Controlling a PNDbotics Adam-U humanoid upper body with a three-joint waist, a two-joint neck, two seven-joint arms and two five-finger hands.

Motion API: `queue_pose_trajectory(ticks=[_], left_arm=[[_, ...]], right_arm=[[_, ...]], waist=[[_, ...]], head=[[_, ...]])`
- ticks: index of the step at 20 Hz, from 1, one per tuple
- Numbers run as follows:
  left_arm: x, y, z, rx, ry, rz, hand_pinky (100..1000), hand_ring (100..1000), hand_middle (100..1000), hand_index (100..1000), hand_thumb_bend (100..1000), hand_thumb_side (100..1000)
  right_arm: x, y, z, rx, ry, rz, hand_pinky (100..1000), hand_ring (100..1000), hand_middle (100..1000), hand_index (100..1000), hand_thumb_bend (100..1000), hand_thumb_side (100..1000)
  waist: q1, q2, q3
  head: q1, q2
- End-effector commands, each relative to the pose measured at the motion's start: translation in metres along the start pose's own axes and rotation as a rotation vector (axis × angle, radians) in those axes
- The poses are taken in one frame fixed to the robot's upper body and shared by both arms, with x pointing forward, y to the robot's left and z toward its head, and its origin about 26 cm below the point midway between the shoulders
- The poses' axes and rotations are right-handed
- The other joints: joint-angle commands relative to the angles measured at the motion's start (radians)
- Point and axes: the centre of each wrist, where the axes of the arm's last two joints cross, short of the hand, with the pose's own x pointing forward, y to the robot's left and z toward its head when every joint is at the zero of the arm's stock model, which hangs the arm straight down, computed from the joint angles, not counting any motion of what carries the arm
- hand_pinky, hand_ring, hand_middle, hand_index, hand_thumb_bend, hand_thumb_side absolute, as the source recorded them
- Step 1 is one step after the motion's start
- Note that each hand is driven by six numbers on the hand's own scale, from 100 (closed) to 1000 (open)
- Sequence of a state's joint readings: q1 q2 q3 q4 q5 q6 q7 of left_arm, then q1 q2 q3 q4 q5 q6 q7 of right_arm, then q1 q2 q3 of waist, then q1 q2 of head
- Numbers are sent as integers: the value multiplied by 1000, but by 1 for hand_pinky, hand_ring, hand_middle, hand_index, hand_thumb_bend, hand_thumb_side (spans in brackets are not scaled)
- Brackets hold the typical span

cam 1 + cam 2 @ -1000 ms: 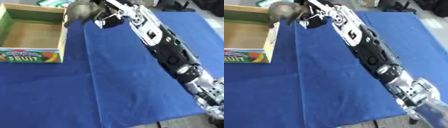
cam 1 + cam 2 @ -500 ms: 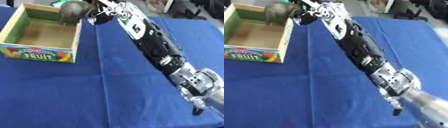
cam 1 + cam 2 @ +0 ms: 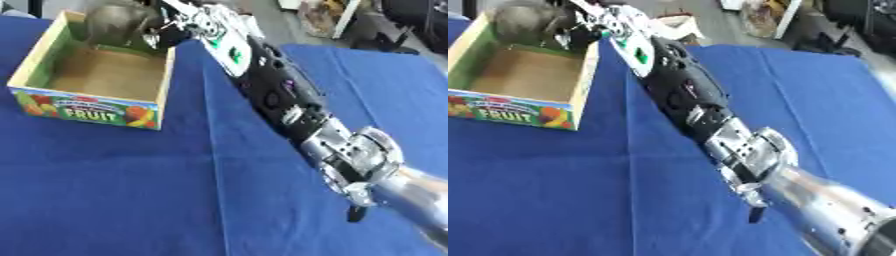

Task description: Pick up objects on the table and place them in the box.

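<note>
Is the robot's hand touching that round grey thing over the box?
Touching. In the left eye view the right hand has its fingers curled against the round grey thing, held above the box.

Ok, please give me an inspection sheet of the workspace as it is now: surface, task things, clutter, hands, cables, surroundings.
Surface: blue cloth covering the table, creased.
Job's things: open wooden box with a FRUIT label, inside looks bare; dark grey rounded object held above its far side.
Clutter: nothing seen.
Hands: right hand curled round the grey object; left hand not in view.
Cables: nothing seen.
Surroundings: blurred items beyond the table's far edge.
</note>
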State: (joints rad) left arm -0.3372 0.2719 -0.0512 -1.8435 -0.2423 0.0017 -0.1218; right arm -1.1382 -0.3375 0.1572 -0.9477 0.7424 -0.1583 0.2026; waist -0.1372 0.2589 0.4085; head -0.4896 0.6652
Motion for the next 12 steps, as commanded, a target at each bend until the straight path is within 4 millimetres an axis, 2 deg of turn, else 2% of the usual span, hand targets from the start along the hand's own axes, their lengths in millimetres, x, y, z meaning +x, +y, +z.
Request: queue_pose_trajectory(ticks=[1,5,9,11,12], left_arm=[[12,0,-7,-8,-52,6,597,495,491,652,252,597],[16,-3,-11,-20,-71,20,597,495,491,652,254,596],[16,-4,-11,-25,-75,24,597,495,491,652,255,598],[17,-4,-12,-26,-75,24,597,495,491,652,256,599],[16,-4,-11,-26,-75,24,597,495,491,652,256,599]], right_arm=[[7,-4,-6,-4,-14,25,291,519,445,620,100,100],[1,16,-5,39,19,13,337,534,459,626,100,100],[-6,29,-2,52,66,5,397,572,495,657,100,110],[-9,34,-1,58,84,12,428,603,534,705,118,159],[-10,36,-1,62,89,15,463,651,591,758,156,230]], waist=[[8,-19,12],[7,-16,39],[6,-11,49],[5,-10,49],[5,-9,49]], head=[[-21,-20],[-42,-32],[-53,-35],[-53,-35],[-53,-36]])
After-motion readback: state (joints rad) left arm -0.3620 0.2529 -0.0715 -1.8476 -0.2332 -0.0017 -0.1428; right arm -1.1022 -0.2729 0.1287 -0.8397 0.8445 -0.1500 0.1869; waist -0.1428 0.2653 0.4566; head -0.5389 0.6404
